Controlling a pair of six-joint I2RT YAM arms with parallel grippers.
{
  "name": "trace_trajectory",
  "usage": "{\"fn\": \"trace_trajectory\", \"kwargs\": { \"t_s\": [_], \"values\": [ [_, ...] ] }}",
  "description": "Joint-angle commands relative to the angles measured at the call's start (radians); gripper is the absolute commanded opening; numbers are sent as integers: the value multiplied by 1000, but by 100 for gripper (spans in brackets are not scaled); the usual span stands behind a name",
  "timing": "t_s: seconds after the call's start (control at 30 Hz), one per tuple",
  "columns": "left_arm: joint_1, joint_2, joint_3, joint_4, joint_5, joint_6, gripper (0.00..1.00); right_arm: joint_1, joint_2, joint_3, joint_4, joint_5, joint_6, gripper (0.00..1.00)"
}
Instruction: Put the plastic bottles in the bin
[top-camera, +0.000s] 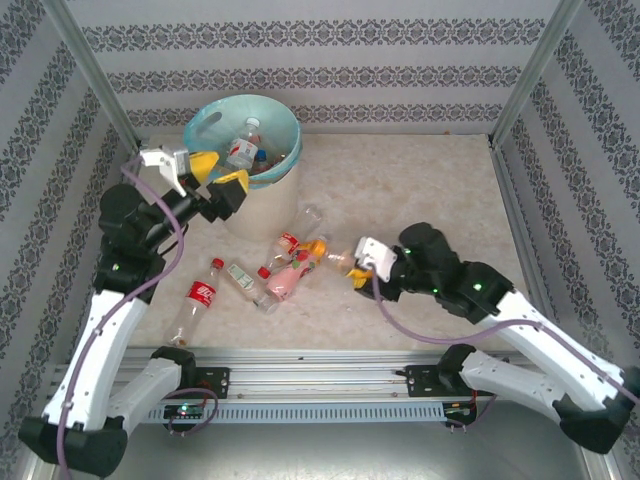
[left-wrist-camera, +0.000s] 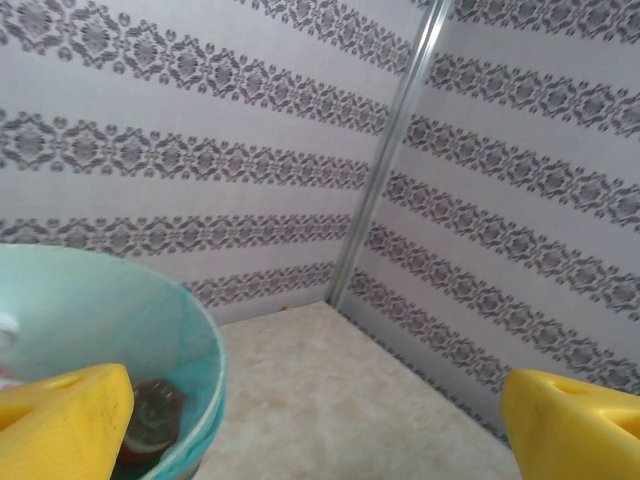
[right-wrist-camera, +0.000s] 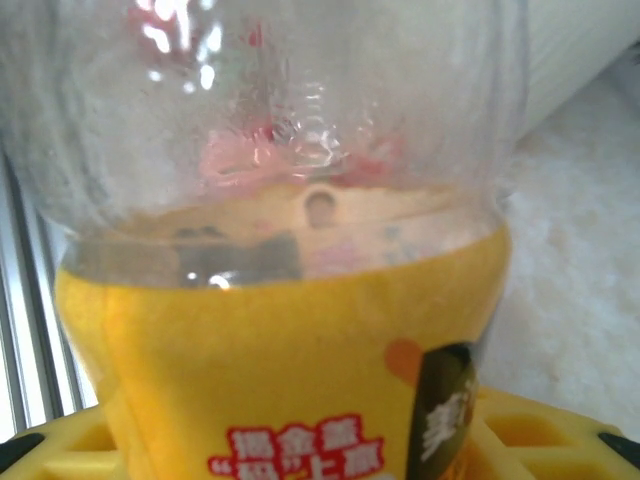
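At the rim of the round cream-white bin (top-camera: 262, 205), my left gripper (top-camera: 218, 172) gapes wide and empty; my right gripper (top-camera: 352, 268) pinches a clear yellow-labelled plastic bottle (right-wrist-camera: 300, 350) low over the beige worktop (top-camera: 420, 190), presumably to carry it over.

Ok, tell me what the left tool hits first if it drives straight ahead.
Way looks free: the open left tool aims past the bin, over the table, toward the wall corner. Depth is unclear; it might graze the bin's rim.
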Motion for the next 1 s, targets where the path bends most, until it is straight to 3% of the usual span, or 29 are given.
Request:
{"fn": "trace_trajectory", "kwargs": {
  "t_s": [0.0, 0.2, 0.4, 0.5, 0.67, 0.97],
  "values": [
    [-45, 53, 67, 107, 64, -64, 94, -72, -42, 24, 93, -122, 156, 53],
    [-233, 100, 106, 50, 83, 91, 100, -205, 26, 141, 170, -367, 348, 51],
    [-267, 141, 50, 271, 256, -58, 100, -215, 113, 235, 263, -535, 466, 51],
    [-297, 175, 66, 297, 313, -90, 99, -190, 148, 249, 309, -562, 511, 51],
    [-335, 200, 88, 291, 317, -89, 96, -65, 198, 280, 314, -532, 487, 52],
    [-355, 153, 74, 268, 312, -90, 73, 38, 340, 390, 322, -601, 509, 52]
  ]
}}
